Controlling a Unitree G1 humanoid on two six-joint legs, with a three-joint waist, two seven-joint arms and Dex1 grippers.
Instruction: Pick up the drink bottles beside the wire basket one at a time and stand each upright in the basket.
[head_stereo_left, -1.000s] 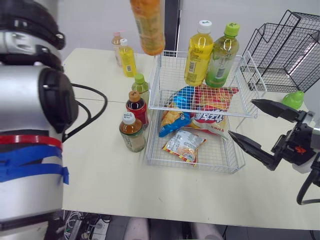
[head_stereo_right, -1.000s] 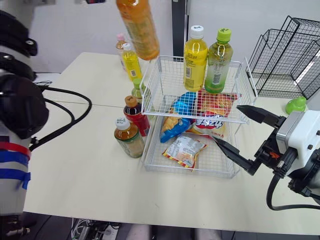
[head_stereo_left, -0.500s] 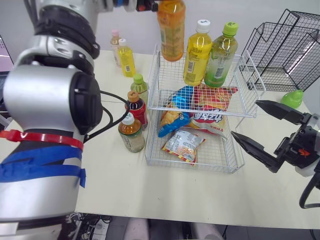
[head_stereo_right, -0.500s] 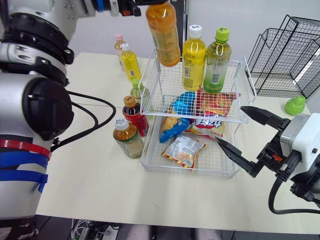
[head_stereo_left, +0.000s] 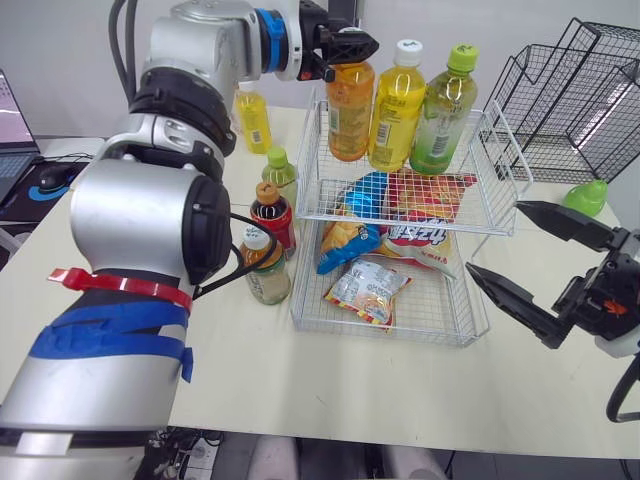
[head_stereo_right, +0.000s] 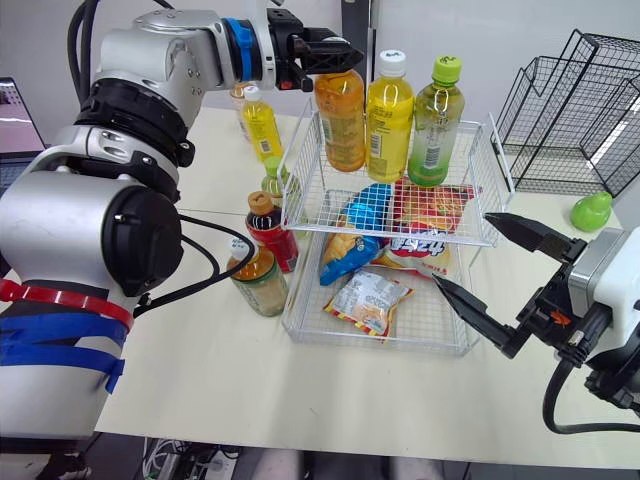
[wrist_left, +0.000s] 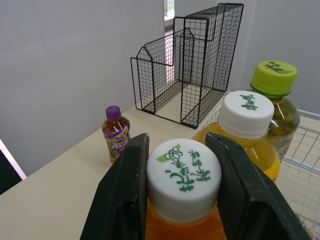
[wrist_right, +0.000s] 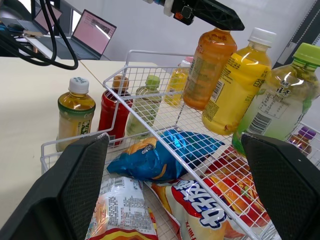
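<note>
Orange bottle (head_stereo_left: 350, 110) hangs by its white cap in the left gripper (head_stereo_left: 358, 47), whose two black fingers clamp the cap from either side. It is at the far left of the basket's (head_stereo_left: 470, 228) upper tier, just beside the yellow bottle (head_stereo_left: 395, 105), with the green bottle (head_stereo_left: 443, 110) to the right of that. It leans a little, and I cannot tell whether its base bears on the mesh or is just above it. That is the main risk: let go while leaning or unseated, it could tip against the yellow bottle and knock both neighbours over, or fall across the low left rim onto the table (head_stereo_left: 200, 350). The yellow bottle's cap is close to the fingers, so a wide opening could clip it. Wire mesh also gives a narrow base poor footing. The bottle is clear plastic full of orange liquid, with a printed label round the middle and a green leaf mark on the cap; it is about as tall as its neighbours. The right gripper (head_stereo_left: 492, 237) waits with fingers spread wide and empty at the near right of the basket, clear of the work. Five bottles (head_stereo_left: 272, 215) stand left of the basket, and snack bags (head_stereo_left: 370, 290) lie in the lower tier.
</note>
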